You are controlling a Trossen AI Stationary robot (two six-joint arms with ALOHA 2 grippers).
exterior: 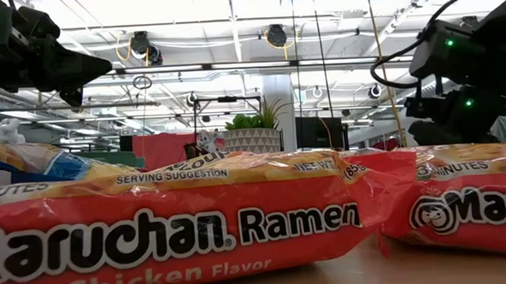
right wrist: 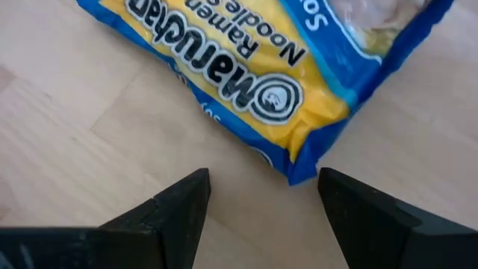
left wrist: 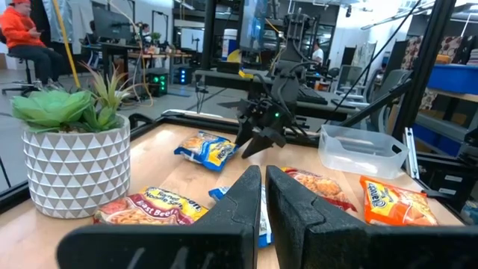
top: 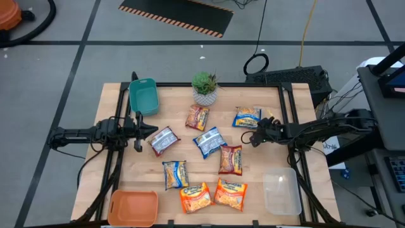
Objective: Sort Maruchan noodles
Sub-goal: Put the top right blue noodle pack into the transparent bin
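Several Maruchan noodles packets lie flat on the wooden table: blue-and-yellow ones, orange ones, a dark red one and a silver-red one. My right gripper is open and slants down just above the near corner of the far-right blue-and-yellow packet; its fingers stand on either side of that corner without touching it. My left gripper is shut and level at the table's left, beside the silver-red packet, holding nothing.
A potted plant stands at the far middle. A teal bin sits at the far left, an orange bin at the near left and a clear bin at the near right. Bare wood lies along the left side.
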